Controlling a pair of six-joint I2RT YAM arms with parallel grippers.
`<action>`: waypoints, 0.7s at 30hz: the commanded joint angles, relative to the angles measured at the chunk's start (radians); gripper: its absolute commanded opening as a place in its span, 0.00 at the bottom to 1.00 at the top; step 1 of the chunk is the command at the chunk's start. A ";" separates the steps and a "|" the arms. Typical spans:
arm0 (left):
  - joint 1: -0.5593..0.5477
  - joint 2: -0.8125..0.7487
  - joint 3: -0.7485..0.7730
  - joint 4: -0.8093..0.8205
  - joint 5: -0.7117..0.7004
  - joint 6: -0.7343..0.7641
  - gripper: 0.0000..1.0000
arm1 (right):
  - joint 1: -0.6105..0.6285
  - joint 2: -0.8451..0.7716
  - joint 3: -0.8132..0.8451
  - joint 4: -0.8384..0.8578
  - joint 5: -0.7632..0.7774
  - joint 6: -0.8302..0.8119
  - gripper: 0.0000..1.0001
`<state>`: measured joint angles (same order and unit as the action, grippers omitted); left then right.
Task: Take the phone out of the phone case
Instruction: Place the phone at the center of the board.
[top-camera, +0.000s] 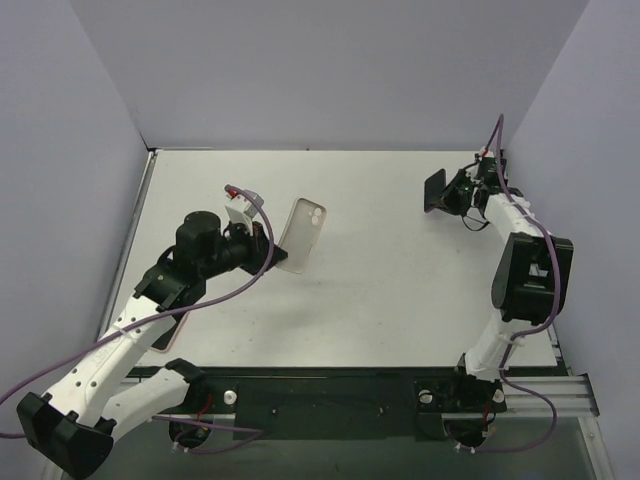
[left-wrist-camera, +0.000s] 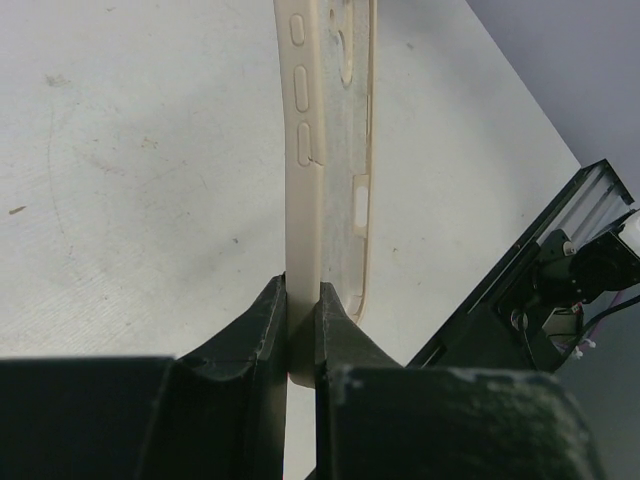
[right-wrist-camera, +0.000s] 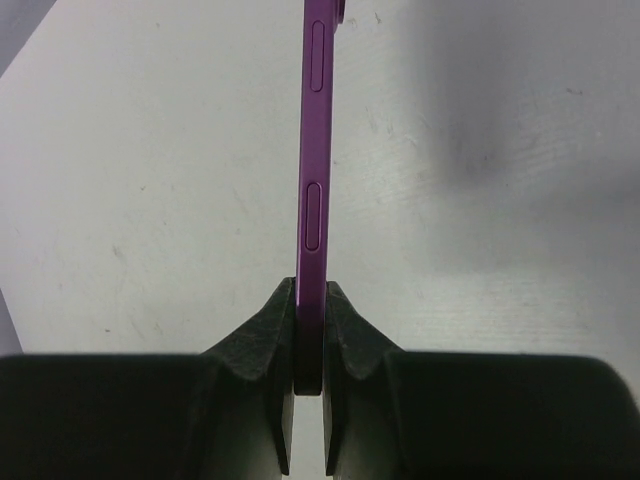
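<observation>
Near the left middle of the table, the phone case is held in the air, empty, its camera cut-out at the far end. The left gripper is just left of the case and clamps one of its side walls. In the left wrist view both fingers press that beige wall from either side. The case's lower end is clear of the table.

Well to the right of the case and farther back, the phone is out of it, pinched by the right gripper. The right wrist view shows the purple phone edge-on, side buttons visible, with the jaws closed tight on its thin body.
</observation>
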<state>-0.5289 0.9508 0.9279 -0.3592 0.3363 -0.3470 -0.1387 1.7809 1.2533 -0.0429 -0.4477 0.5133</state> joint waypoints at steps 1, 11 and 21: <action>-0.011 -0.030 0.023 -0.009 -0.043 0.057 0.00 | -0.047 0.134 0.179 -0.008 -0.153 -0.058 0.00; -0.011 -0.023 0.026 -0.009 -0.019 0.065 0.00 | -0.119 0.481 0.451 0.093 -0.423 0.126 0.00; -0.011 0.011 0.022 0.000 0.010 0.062 0.00 | -0.153 0.626 0.569 0.014 -0.386 0.190 0.10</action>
<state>-0.5362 0.9558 0.9279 -0.3908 0.3202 -0.3019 -0.2722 2.3569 1.7313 0.0467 -0.8280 0.6876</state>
